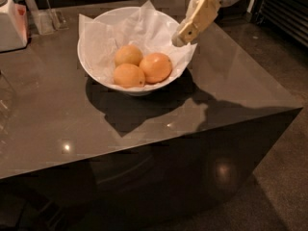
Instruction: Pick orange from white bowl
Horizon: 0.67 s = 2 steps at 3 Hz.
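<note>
The white bowl [98,73] stands on the dark table, lined with crumpled white paper whose corners stick out over the rim. Three round fruits lie in it. The orange [155,67] is the largest and reddest, at the right. Two smaller, yellower fruits lie at the back left [128,55] and the front left [128,75]. My gripper [179,40] hangs above the bowl's right rim, up and to the right of the orange, apart from it, holding nothing.
The dark glossy table [57,124] has its front edge and right corner well away from the bowl. A white container [12,25] stands at the far left. A clear holder [44,20] stands behind it. Dark floor lies to the right.
</note>
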Motion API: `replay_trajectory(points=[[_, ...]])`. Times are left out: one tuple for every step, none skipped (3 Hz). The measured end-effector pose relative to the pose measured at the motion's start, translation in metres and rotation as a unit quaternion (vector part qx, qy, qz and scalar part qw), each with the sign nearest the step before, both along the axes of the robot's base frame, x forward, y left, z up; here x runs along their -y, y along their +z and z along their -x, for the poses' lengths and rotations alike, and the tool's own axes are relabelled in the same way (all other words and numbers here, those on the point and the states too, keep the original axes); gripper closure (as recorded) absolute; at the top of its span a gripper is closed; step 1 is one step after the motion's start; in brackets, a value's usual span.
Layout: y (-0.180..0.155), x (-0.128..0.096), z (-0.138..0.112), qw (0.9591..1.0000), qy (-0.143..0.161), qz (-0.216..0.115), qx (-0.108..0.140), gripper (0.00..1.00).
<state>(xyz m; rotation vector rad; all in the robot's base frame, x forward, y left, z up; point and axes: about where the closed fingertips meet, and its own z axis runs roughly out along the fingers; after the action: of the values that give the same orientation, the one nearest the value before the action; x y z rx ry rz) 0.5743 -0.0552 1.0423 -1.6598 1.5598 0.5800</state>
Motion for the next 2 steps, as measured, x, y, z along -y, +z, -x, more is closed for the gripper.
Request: replay_trajectory(points=[[-0.013,-0.014,-0.015,0.9998,-0.013,0.0,0.017,0.09],[-0.026,-0.021,-0.027,0.9991,-0.029,0.008,0.029,0.09]])
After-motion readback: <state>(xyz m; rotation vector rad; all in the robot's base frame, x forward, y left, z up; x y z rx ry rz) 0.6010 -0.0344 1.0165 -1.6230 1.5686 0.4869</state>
